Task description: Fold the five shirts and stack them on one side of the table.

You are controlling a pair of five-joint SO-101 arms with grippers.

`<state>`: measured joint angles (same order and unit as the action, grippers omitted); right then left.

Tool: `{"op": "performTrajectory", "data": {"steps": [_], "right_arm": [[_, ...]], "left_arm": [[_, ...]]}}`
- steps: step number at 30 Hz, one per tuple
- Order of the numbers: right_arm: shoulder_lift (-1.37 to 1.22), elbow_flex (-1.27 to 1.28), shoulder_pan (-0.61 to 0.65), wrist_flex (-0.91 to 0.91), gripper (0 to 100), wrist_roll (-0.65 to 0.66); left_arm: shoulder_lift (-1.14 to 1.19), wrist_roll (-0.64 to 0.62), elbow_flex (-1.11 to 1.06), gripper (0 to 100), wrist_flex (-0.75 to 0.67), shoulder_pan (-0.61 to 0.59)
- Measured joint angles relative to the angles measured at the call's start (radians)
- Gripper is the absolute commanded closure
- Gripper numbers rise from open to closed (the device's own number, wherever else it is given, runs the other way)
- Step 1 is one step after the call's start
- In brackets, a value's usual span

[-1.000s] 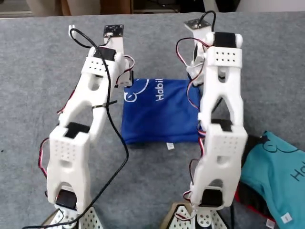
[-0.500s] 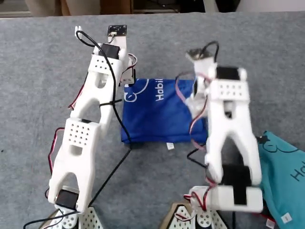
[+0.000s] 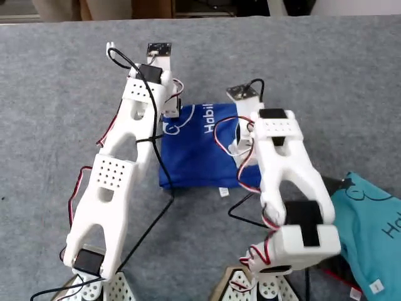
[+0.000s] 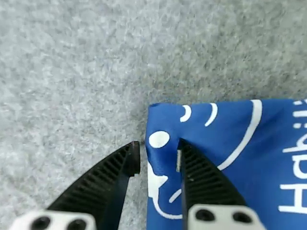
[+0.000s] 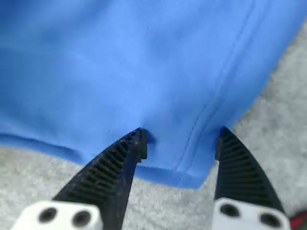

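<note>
Soft, light and limp, the folded blue shirt [image 4: 230,143] would likely sag if lifted unevenly. One corner's edge sits inside the parted left gripper [image 4: 158,154], another inside the right gripper [image 5: 181,143], also apart; pinching all layers at both corners seems best

A grey, felt-like table [image 3: 50,125] runs across the whole frame. A folded blue shirt [image 3: 200,153] lies flat at its centre. A teal shirt [image 3: 369,232] lies at the lower right edge, well apart from it. The arm bases [image 3: 103,290] stand along the bottom edge.
</note>
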<state>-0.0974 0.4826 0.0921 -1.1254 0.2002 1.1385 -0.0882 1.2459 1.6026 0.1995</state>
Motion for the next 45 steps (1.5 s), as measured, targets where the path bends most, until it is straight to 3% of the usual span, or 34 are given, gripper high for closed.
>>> {"op": "performTrajectory", "data": {"steps": [10, 19, 30, 34, 39, 45], "right_arm": [[-0.158, -0.092, -0.003, -0.051, 76.8, 0.0], [-0.227, -0.181, -0.006, -0.106, 99.6, 0.011], [-0.245, -0.216, -0.006, -0.126, 99.5, 0.012], [-0.216, -0.253, -0.003, -0.178, 99.5, 0.012], [-0.054, -0.275, 0.0, -0.236, 99.5, 0.012], [0.144, -0.275, -0.029, -0.308, 99.5, 0.012]], "left_arm": [[0.055, -0.018, 0.048, 87, 0.005, 0.002], [0.058, -0.084, 0.051, 98, 0.0, 0.015], [0.064, -0.08, 0.068, 98, 0.003, 0.034], [0.077, -0.068, 0.18, 98, 0.104, 0.035], [0.08, -0.048, 0.351, 98, 0.146, 0.057], [-0.046, -0.051, 0.334, 98, 0.146, 0.117]]}}
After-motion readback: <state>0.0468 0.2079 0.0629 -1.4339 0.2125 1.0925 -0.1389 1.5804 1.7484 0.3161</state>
